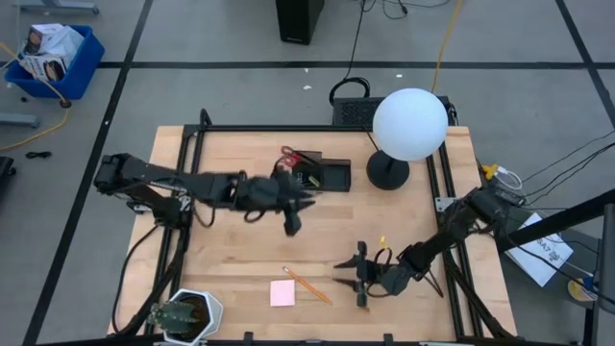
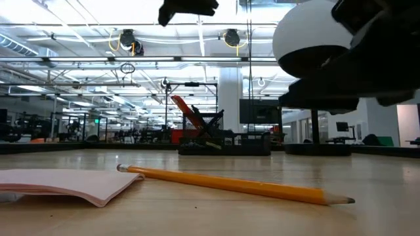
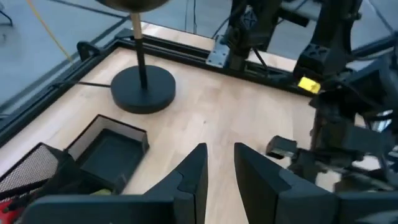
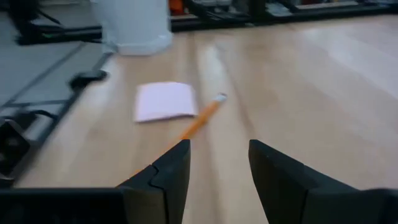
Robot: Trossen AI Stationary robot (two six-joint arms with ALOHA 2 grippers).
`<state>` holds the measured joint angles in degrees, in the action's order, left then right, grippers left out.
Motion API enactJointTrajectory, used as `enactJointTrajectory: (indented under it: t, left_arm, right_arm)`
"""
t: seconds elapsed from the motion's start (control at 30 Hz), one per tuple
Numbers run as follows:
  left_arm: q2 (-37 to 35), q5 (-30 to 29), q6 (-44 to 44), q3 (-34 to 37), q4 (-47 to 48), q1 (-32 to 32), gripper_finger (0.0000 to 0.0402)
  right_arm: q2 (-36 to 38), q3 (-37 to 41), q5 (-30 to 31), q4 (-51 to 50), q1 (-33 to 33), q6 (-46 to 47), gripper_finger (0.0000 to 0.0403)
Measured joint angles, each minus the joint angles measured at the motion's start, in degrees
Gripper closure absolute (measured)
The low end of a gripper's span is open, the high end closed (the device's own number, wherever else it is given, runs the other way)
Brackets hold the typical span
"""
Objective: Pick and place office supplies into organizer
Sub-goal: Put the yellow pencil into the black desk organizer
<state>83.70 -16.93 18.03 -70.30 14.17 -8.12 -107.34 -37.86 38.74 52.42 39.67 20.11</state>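
Low over the table's near side, the right gripper (image 4: 217,174) stands released, its fingers parted and empty, aimed at the pencil (image 4: 202,118) that lies flat on the wood ahead of it. The pink pad (image 4: 165,101) rests just beside the pencil's far end, close enough that I cannot tell whether they touch.

That closeness is the first hazard. A thin pencil flat on the table gives little to pinch: come down too shallow and the fingers would likely close on air; too deep and they could scrape the wood and send it rolling. A grasp taken too far along could also catch the pad's corner and drag it.

Farther out, the left gripper (image 3: 221,168) hovers above mid-table, fingers only narrowly apart with nothing between them. It hangs just beside the organizer (image 1: 325,175), where the red scissors (image 1: 288,154) already stand in the taller back section.

Crowding there is the second risk. A pencil carried across would probably have to pass near the left arm, and the lamp base (image 1: 387,171) sits close on the organizer's other side. A swing made while the left arm waits there could knock either one. A long pencil dropped at a slant might also tip out of the shallow tray.
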Motion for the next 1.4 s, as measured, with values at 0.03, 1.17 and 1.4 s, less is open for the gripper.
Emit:
enactJointTrajectory:
  t: [0.03,1.17,1.4]
  left_arm:
    - [0.0,-1.5,0.0,0.4,-0.3,-1.3,0.0316]
    - [-2.0,-10.3,-0.3,3.6,-2.4,-7.8,0.0316]
    - [-2.0,-10.3,-0.1,3.6,-2.4,-7.7,0.0316]
  right_arm:
    - [-0.6,-0.9,0.1,0.1,0.5,-0.5,0.0248]
    - [-13.8,-17.4,3.2,-18.8,1.0,10.2,0.0248]
    - [-9.4,-17.4,4.9,-13.5,1.1,7.4,0.0248]
